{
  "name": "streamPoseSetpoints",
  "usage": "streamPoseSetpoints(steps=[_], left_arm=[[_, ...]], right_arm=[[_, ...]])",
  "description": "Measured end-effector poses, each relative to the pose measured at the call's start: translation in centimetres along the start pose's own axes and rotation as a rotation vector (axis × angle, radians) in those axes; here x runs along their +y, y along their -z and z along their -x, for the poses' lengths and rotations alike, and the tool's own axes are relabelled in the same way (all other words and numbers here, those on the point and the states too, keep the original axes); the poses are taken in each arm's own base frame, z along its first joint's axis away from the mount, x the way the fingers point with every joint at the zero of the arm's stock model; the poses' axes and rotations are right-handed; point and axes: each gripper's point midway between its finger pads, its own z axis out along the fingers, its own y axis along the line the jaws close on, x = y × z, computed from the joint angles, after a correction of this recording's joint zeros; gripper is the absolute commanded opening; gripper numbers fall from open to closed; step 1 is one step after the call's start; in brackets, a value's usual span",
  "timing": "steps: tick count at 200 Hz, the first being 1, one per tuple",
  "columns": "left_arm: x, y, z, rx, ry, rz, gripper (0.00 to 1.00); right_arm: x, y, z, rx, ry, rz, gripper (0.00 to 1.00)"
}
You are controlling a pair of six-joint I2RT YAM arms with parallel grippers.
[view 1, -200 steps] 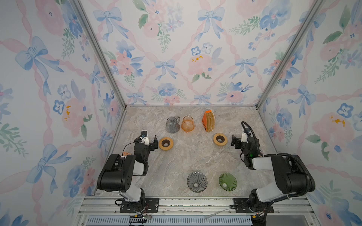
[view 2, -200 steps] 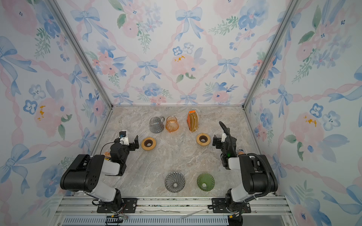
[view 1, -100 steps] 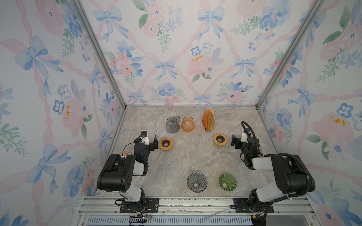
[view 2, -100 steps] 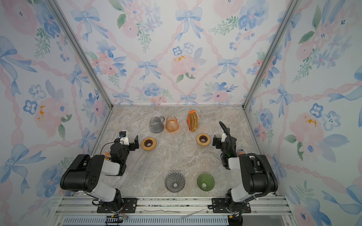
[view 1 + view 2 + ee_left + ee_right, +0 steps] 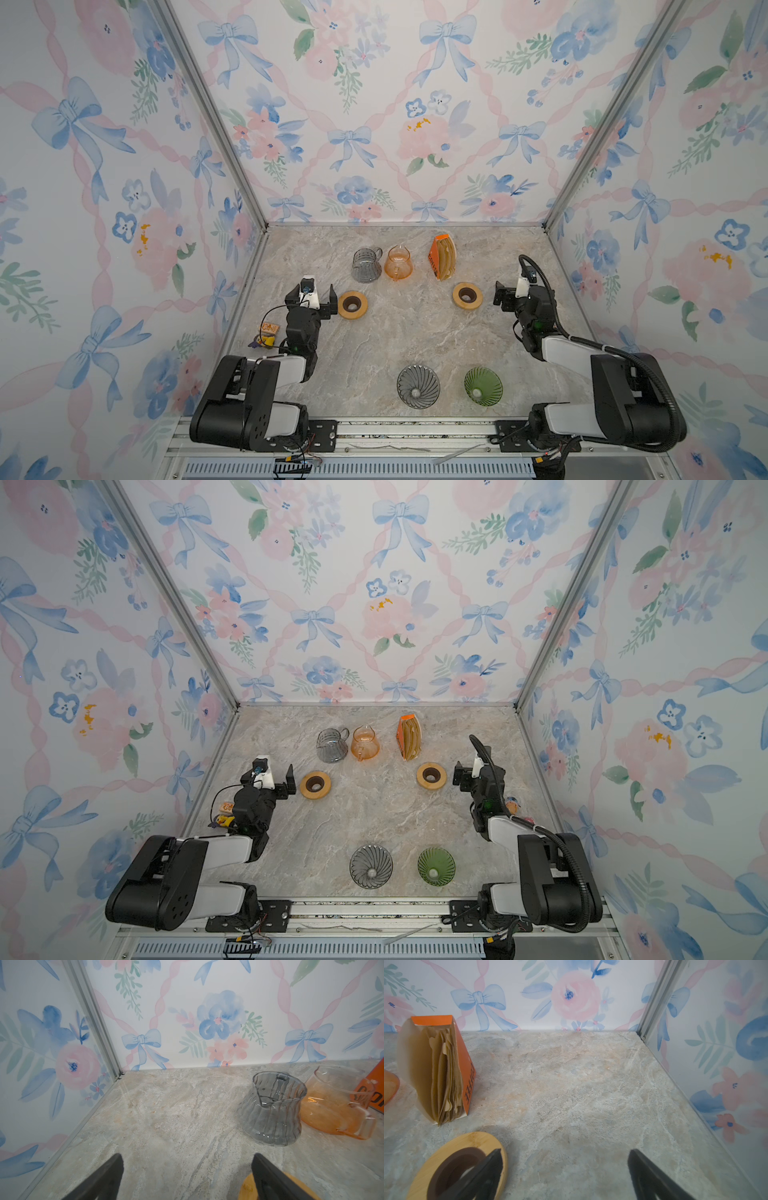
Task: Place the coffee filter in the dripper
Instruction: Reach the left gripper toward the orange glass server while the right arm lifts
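We see the left gripper [image 5: 187, 1159] and right gripper [image 5: 565, 1153] spread wide, empty; brown paper coffee filters [image 5: 440, 1076] stand in an orange carton [image 5: 464, 1057], well apart from the ribbed grey glass dripper [image 5: 418, 386].

Bright, even light — soft shadows

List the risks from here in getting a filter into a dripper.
The brown paper filters sit packed in the upright orange cardboard box; the open right hand may pinch several or topple it.
The round wooden ring lies between that hand and the box and could get knocked.
The grey ribbed glass dripper and green glass dripper stand unsupported; pressing paper in might slide them.
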Motion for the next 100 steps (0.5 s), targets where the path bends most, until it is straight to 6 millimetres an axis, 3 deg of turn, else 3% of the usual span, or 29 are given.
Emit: streamPoseSetpoints(steps=[60,100], left_arm=[[-3.7,2.1,6.0,-0.031,0.076,-0.102,0.98],[-6.3,4.3,6.2,0.046,0.172,-0.207,0.98]], right_arm=[[4.7,3.9,5.1,0.030,-0.004,0.100,0.96],[6.6,8.7,7.5,0.038,-0.039,0.175,0.96]])
